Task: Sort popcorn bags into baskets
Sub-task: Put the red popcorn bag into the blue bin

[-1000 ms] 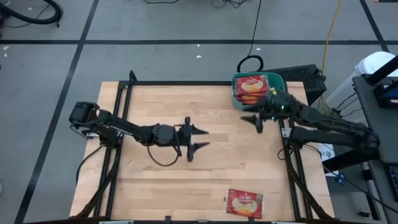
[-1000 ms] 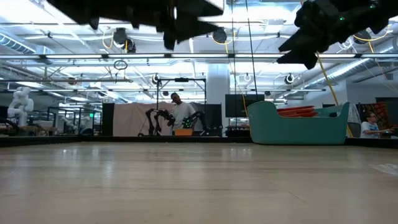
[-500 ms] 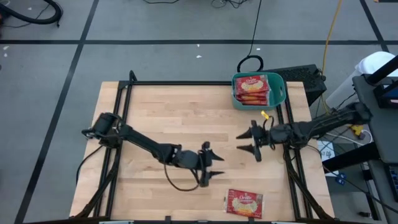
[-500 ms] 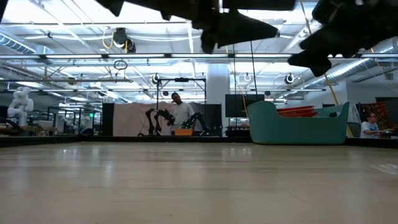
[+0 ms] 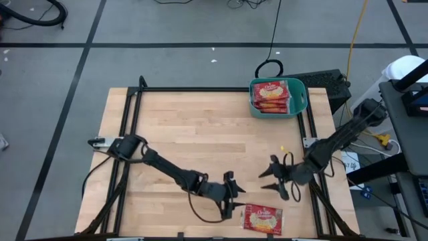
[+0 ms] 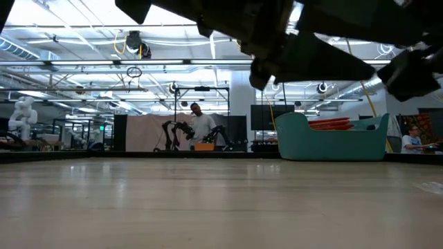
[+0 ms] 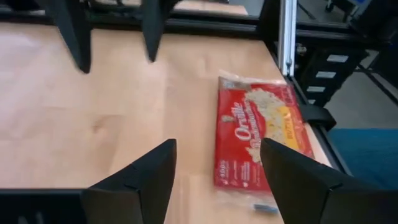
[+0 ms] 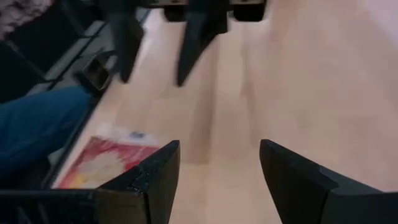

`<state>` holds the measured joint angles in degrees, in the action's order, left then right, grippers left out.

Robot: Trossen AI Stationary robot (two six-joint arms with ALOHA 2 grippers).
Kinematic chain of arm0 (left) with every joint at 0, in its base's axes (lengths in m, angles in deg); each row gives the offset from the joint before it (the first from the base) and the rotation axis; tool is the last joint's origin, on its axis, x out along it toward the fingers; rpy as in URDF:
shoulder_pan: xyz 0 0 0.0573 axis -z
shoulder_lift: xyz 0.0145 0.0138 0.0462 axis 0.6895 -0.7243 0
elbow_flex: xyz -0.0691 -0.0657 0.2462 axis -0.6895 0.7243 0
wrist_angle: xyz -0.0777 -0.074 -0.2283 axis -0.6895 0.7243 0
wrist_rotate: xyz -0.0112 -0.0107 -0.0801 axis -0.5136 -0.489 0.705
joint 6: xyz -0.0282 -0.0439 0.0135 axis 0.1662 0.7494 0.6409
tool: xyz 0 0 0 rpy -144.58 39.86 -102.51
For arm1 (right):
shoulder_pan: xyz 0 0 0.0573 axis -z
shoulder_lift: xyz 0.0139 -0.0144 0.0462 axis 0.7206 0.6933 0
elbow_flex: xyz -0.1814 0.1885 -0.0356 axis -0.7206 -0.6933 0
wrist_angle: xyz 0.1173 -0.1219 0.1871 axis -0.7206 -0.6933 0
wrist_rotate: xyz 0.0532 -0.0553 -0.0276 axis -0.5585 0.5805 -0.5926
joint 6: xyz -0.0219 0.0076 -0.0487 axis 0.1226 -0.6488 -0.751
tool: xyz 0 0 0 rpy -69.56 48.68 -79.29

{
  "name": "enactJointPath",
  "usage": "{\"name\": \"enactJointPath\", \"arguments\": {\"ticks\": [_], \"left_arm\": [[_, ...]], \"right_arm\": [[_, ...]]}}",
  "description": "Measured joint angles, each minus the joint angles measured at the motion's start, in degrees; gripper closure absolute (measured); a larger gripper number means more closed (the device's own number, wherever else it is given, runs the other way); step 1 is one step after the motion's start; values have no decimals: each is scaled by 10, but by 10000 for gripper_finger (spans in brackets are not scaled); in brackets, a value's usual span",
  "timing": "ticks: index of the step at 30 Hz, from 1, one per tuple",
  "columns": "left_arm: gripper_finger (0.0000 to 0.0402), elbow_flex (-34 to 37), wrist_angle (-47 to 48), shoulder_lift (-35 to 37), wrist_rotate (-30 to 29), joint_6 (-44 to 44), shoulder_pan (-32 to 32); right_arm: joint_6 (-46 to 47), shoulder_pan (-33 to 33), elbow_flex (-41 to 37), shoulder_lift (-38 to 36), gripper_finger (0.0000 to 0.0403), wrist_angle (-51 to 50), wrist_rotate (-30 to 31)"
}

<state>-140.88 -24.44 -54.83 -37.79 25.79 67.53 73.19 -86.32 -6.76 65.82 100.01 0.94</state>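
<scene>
**Red packet at table's near edge, both grippers spread & empty beside it**

Red popcorn bag (image 5: pixel 262 219) lies flat on the wood table (image 5: pixel 180 134), pic side up, at approx 6 o'clock of the table top in the high view, close to the near edge & a bit right of centre. It's the only loose one on the wood.

L gripper (image 5: pixel 232 195) sits just at 10 o'clock of that bag, arm stretched in a long diagonal from the table's 9 o'clock side. Fingers spread wide, nothing betw. them. L wrist view confirms: the two dark fingers (image 7: pixel 143 180) stand well apart, the right one partly hiding the bag, bag (image 7: pixel 261 140) lying just ahead, not touched.

R gripper (image 5: pixel 279 179) hangs at approx 1 o'clock of the bag, near but apart from it, arm coming in from the table's 3 o'clock edge. Fingers also wide apart, holding nothing. R wrist view shows bag (image 8: pixel 106 163) partly cut off by one finger (image 8: pixel 149 180); wood betw. the two.

Teal basket (image 5: pixel 297 107) stands at the table's 1 o'clock corner, well apart from both grippers. More red packets (image 5: pixel 271 96) are stacked in it, top one pic side up. Low view: basket (image 6: pixel 332 142) on the far right, red edges showing above its rim; a person far off in the room behind.
</scene>
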Motion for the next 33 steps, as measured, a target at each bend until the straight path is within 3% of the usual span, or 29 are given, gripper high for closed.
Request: {"name": "enactJointPath", "arguments": {"ticks": [7, 14, 23, 25, 33], "left_arm": [[149, -70, 21, -61, -8, 2, 17], [123, -88, 80, -77, -11, 4, 4], [153, -85, 78, -94, 59, -15, -12], [157, -86, 41, -108, 63, -24, -6], [177, -86, 39, -121, 48, -15, 3]], "right_arm": [[14, -67, 1, 98, 190, 126, 20], [30, -83, 13, 148, 190, 141, 18], [32, -97, 16, 168, 190, 148, 18], [28, -99, 16, 168, 190, 150, 18], [6, -102, 16, 168, 190, 154, 18]]}}
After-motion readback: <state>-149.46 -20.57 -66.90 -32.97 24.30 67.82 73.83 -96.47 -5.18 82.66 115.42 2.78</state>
